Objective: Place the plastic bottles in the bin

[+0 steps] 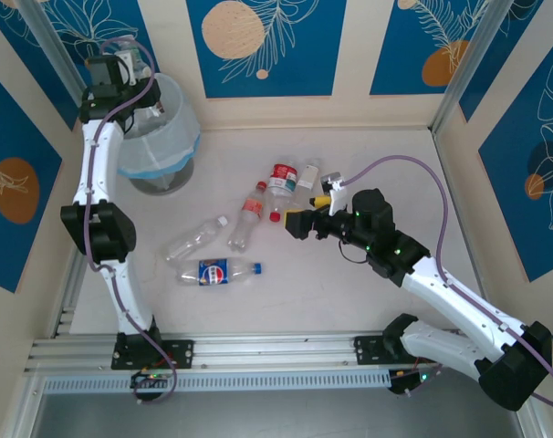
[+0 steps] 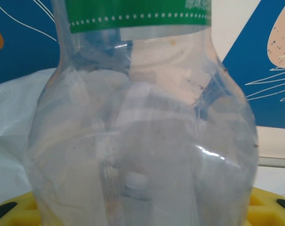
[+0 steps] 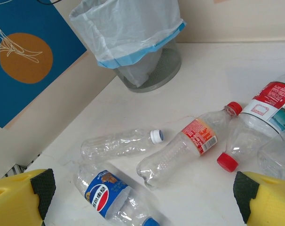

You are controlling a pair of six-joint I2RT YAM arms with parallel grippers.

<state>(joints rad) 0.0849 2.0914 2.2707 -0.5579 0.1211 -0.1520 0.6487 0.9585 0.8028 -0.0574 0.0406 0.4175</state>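
My left gripper (image 1: 123,66) hangs over the far rim of the bin (image 1: 172,137), a grey mesh bin with a white bag liner. Its yellow fingers (image 2: 11,207) are shut on a clear plastic bottle with a green label (image 2: 142,117). Through that bottle a small white-capped bottle (image 2: 135,183) shows below. Several plastic bottles lie on the table: a blue Pepsi one (image 1: 217,272), a white-capped one (image 1: 194,239) and a red-labelled one (image 1: 248,217). My right gripper (image 1: 290,222) stands open just right of them, holding nothing. In its wrist view the Pepsi bottle (image 3: 105,193) lies between its fingers (image 3: 20,193).
Two more bottles lie further back, a larger one with a red and white label (image 1: 280,182) and a small clear one (image 1: 306,175). Blue-and-cream walls close in the table on three sides. The bin (image 3: 152,70) stands in the far left corner.
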